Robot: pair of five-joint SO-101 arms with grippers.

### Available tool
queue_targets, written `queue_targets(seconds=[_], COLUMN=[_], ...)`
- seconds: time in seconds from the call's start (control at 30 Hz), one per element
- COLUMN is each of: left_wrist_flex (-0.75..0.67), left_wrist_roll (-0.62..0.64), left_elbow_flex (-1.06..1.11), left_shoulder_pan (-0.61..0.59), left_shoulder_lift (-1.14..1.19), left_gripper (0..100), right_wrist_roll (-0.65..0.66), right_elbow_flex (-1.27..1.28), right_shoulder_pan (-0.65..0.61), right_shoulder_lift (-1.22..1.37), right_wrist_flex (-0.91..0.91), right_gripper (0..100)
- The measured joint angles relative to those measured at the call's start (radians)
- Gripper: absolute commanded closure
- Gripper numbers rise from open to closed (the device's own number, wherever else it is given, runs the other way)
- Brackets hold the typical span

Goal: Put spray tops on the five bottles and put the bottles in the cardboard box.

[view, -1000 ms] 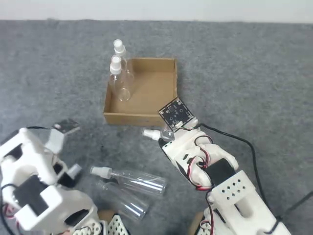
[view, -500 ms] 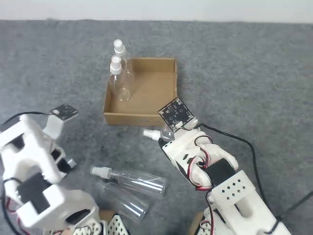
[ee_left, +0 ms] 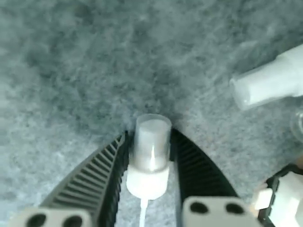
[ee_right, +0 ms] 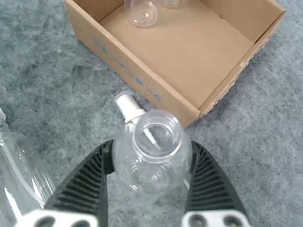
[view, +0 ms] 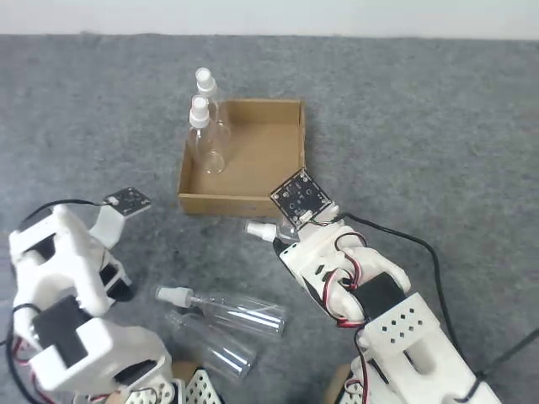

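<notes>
The left gripper [ee_left: 148,138] is closing on a spray top [ee_left: 150,158]. Its clear cap points away from the wrist, low over the table [view: 438,118] near the front left corner. The right gripper [ee_right: 151,150] grasps an open-necked bottle [ee_right: 144,182] by its body, mouth towards the wrist camera, just before the front wall of the cardboard box [ee_right: 142,78]. A second spray top [ee_right: 128,107] lies just beside that bottle's neck. Two capped bottles [view: 206,139] stand in the box's far left corner, and two lying bottles [view: 232,310] rest near the table's front edge between the arms.

The step in hand looks like mating top and bottle. It would go best if the right arm holds the mouth steady and turned towards the left arm. The left arm then turns the top so its tube enters first and pushes squarely along the neck's axis. A slanted approach risks bending the tube against the rim.
</notes>
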Motion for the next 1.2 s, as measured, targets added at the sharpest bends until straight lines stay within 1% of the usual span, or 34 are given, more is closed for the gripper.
queue_targets(seconds=[0.17,0.43,0.5,0.77,0.87,1.03,1.2], left_wrist_flex=[-0.002,0.011,0.032,0.245,0.299,0.319,0.322], left_wrist_roll=[0.002,0.003,0.003,0.003,0.003,0.003,0.003], left_elbow_flex=[0.003,0.003,-0.011,-0.178,-0.233,-0.255,-0.255], left_shoulder_pan=[0.005,0.006,0.005,-0.037,-0.068,-0.098,-0.103], left_shoulder_lift=[0.0,0.0,0.0,0.0,0.0,0.0,0.0], left_gripper=[99,99,99,99,99,99,99], right_wrist_roll=[0.003,0.003,0.003,0.003,0.003,0.003,0.003], right_elbow_flex=[0.0,0.0,0.0,0.0,0.002,0.002,0.002], right_shoulder_pan=[0.0,0.0,0.0,0.0,0.0,0.0,0.0], right_shoulder_lift=[0.0,0.0,0.0,0.0,0.0,0.0,0.0], right_wrist_flex=[0.0,0.0,0.0,0.0,0.0,0.0,0.0], right_gripper=[95.0,95.0,95.0,95.0,95.0,95.0,95.0])
